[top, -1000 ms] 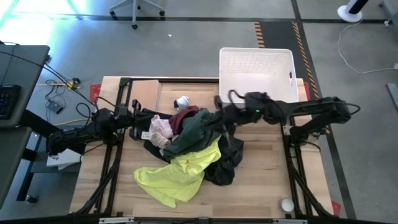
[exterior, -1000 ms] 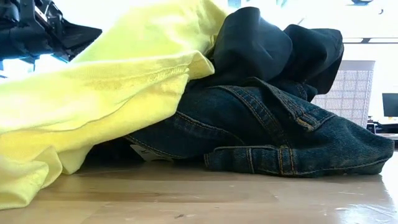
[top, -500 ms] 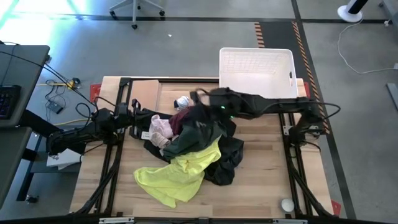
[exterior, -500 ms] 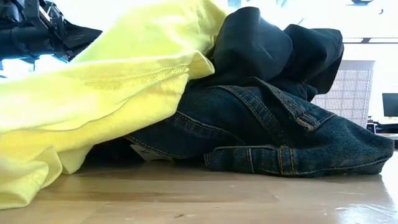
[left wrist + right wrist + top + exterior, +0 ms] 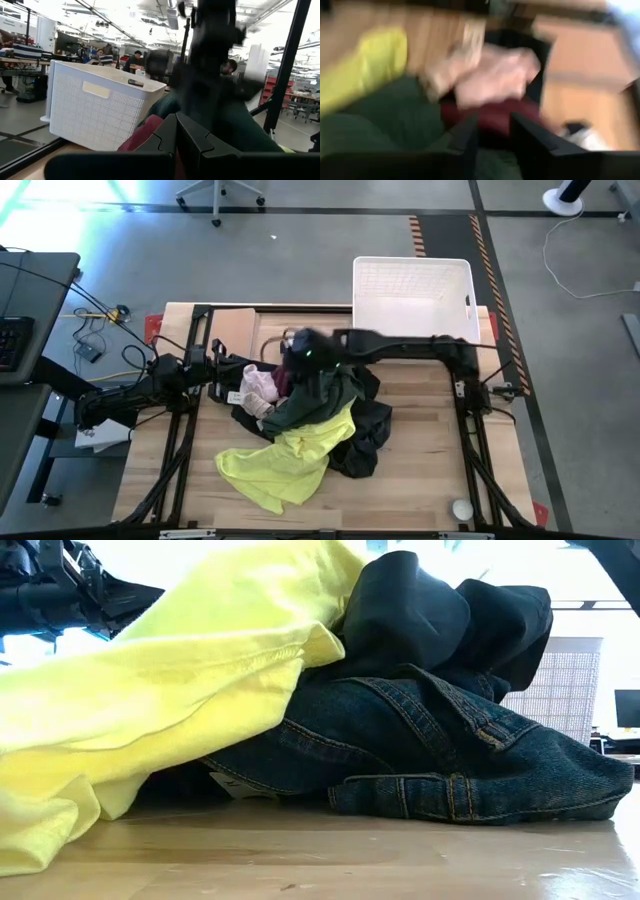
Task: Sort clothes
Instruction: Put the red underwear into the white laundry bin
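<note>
My right tool, fingers parted w/ nothing held, sits centre-frame above maroon garment; should drop straight, pinch only maroon.

You see clothes heaped near tabletop middle, crumpled and overlapping. Neon yellow garment spread toward front-left. Dark green garment draped on top at centre. Black garments on right flank. Maroon garment and pale pink garment bunched at back-left of heap.
</note>
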{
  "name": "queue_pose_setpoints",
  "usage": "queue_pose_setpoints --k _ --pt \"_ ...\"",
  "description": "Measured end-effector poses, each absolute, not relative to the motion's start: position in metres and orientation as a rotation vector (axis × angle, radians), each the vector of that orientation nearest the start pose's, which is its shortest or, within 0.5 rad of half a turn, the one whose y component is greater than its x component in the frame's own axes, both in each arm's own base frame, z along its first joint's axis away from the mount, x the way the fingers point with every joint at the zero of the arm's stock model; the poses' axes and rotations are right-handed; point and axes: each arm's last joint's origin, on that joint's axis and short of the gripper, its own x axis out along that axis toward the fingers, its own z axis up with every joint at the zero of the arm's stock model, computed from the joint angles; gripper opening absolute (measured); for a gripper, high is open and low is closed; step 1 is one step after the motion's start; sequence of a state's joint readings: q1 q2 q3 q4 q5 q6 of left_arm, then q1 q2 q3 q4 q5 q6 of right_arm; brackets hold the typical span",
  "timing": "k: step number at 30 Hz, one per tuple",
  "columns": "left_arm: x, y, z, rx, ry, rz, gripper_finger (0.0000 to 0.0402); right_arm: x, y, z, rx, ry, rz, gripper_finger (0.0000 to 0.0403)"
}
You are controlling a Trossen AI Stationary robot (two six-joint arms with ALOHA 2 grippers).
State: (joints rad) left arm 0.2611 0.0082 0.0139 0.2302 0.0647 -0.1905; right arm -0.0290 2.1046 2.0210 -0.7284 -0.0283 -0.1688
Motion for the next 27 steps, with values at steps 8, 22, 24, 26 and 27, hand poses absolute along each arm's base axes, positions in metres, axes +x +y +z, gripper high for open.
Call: queue_pose_setpoints --k 8,22,24,26,27 --pt "0.092 0.023 0.189 -0.158 -0.246 0.172 0.0003 0.483 -0.006 0.247 -0.358 0.989 0.071 0.0223" --pt "0.092 0.023 0.189 -0.189 -0.247 0.167 0.0003 0.497 0.006 0.183 -0.233 1.140 0.007 0.0052" --pt "0.092 0.023 0.189 -0.193 -0.247 0.167 0.0003 0.497 0.008 0.185 -0.229 1.134 -0.017 0.0018" --pt "0.092 0.023 0.189 -0.193 -0.247 0.167 0.0003 0.496 0.014 0.193 -0.240 1.117 -0.060 0.0019" --pt "0.092 0.023 0.189 -0.193 -0.247 0.167 0.0003 0.495 0.017 0.200 -0.250 1.102 -0.072 0.0018"
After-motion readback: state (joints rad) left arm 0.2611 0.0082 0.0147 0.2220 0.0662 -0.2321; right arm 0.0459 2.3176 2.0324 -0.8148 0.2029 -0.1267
